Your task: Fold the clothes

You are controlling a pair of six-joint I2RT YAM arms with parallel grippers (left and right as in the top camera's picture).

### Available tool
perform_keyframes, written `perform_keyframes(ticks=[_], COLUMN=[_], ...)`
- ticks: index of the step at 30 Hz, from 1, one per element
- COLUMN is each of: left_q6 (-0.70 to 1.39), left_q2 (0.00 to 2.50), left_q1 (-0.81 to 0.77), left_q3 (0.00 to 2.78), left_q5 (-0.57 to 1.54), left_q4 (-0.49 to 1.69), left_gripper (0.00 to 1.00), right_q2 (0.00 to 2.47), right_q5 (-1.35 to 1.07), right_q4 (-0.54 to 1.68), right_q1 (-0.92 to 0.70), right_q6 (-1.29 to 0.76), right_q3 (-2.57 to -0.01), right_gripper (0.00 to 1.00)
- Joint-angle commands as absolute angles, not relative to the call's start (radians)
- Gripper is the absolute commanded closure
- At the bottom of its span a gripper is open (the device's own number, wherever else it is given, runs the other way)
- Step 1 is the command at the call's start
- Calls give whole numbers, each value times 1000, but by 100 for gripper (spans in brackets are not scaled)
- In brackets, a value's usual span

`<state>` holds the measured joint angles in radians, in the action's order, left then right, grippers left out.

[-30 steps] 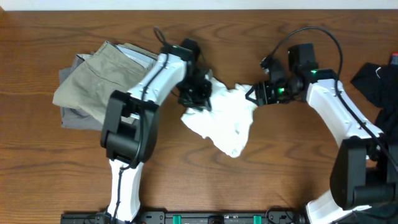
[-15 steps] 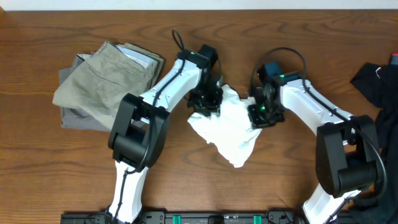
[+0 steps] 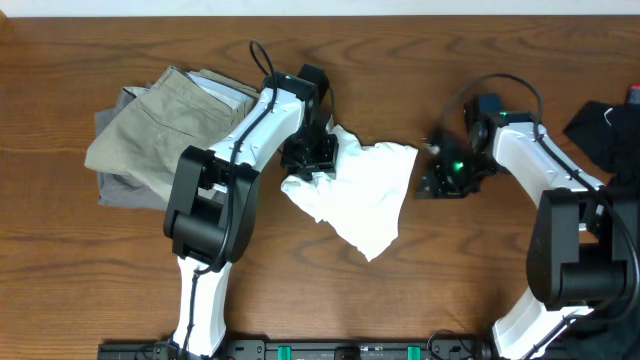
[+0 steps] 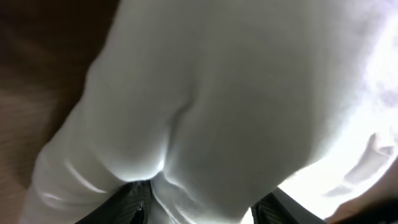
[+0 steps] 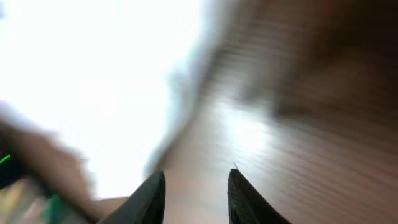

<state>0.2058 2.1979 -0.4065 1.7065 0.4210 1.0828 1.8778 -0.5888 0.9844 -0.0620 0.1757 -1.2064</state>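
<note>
1. A white T-shirt (image 3: 355, 195) lies crumpled at the middle of a wooden table (image 3: 480, 290), between two robot arms. It forms a rough wedge, wide on the far side and narrowing to a point on the side near the robot.
2. The left gripper (image 3: 310, 157) sits on the shirt's far left edge and touches the cloth. In its wrist view, white fabric bulges up between two spread fingers (image 4: 134, 208). It is not clear whether they pinch the cloth or only straddle it.
3. The right gripper (image 3: 441, 180) is just beside the shirt's far right corner, apart from it, so the shirt lies to its left. Its wrist view is blurred, but the jaws stand parted over bare wood with nothing between them.
4. The left arm is therefore the nearer one. The right would likely have to reach a short way inward to take the right corner.
5. Folded khaki and grey trousers (image 3: 160, 135) lie to the left of the left arm, well apart from the shirt.
6. A black garment (image 3: 605, 130) lies at the right edge of the table, beyond the right arm.
7. Nothing stands between either gripper and the shirt.
</note>
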Motion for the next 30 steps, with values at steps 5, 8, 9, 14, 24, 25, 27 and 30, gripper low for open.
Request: perform_keyframes(ticks=[5,8,9,14,24,25,27,30], left_q6=[200,200,200,200,169,170,167,131], left_q2=[2179,2179,2179,2178,2154,2154,2154,2154], left_q1=[-402,-401,-399,-384,-262,-250,-235,-234], left_q3=[1702,1702,1702,1704,1708,1708,1707,1705], left_q5=[414,364,365,365,294,297,302,302], left_q4=[1193,1219,1218,1218,1283,1283,1283,1260], left_gripper=[49,49,49,49,44,44,44,32], right_q2=[1846,1848,1850,1851,1851,1851,1851,1851], right_q5=[-882,-692,-637,-448,-265,-265,-265,-265], right_q4=[968,897,857,624,561,560,560,560], right_q1=[-129,-177,-195,-265,-244,-242,-243,-243], right_q6=[392,255,205,-23,-183,-183,-183,-183], right_q3=[-1208,-1188,-1170,-1030,-946,-946,-946,-946], right_gripper=[66,68,69,71,70,70,69,69])
